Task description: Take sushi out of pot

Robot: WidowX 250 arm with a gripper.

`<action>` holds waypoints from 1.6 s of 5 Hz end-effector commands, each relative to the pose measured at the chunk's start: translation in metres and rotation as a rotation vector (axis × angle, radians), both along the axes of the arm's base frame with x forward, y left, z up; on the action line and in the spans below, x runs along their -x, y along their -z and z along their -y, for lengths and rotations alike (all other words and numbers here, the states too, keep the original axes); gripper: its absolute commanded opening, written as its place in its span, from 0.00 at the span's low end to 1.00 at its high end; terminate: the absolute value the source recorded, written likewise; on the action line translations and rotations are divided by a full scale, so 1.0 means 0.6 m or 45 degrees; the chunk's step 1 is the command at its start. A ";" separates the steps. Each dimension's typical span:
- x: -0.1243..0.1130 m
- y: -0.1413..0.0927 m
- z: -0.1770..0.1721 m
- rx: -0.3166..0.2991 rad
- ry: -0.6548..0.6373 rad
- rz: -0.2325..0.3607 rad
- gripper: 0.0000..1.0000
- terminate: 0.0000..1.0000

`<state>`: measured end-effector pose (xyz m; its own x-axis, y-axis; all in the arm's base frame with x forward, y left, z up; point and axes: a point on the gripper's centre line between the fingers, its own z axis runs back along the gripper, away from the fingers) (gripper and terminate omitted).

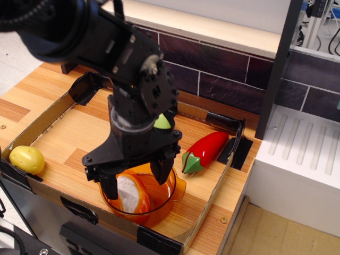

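The transparent orange pot (169, 197) stands near the front edge of the wooden tray. The sushi (133, 193), a white rice piece with an orange strip, lies inside it. My black gripper (136, 180) is open and lowered over the pot. One fingertip (110, 187) is at the pot's left rim, left of the sushi. The other fingertip (161, 171) is to the sushi's upper right, over the pot. The fingers straddle the sushi without closing on it. The arm hides the pot's back rim.
A red pepper toy (206, 150) lies right of the pot. A pale green toy (162, 122) peeks out behind the arm. A yellow potato (26, 159) sits at the tray's left corner. Cardboard walls (210, 197) edge the tray; a brick wall rises behind.
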<state>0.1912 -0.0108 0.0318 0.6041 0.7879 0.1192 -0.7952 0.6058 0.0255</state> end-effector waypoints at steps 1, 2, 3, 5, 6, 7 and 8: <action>-0.013 0.016 0.000 -0.026 0.013 0.006 1.00 0.00; -0.014 0.019 0.002 -0.034 0.020 0.020 1.00 0.00; -0.019 0.019 0.000 -0.028 0.020 0.029 0.00 0.00; -0.021 -0.030 -0.011 0.020 -0.029 0.070 0.00 0.00; -0.030 -0.095 -0.028 0.103 -0.079 0.093 0.00 0.00; -0.054 -0.151 -0.059 0.132 -0.108 0.119 0.00 0.00; -0.091 -0.117 -0.105 0.087 -0.146 0.033 0.00 0.00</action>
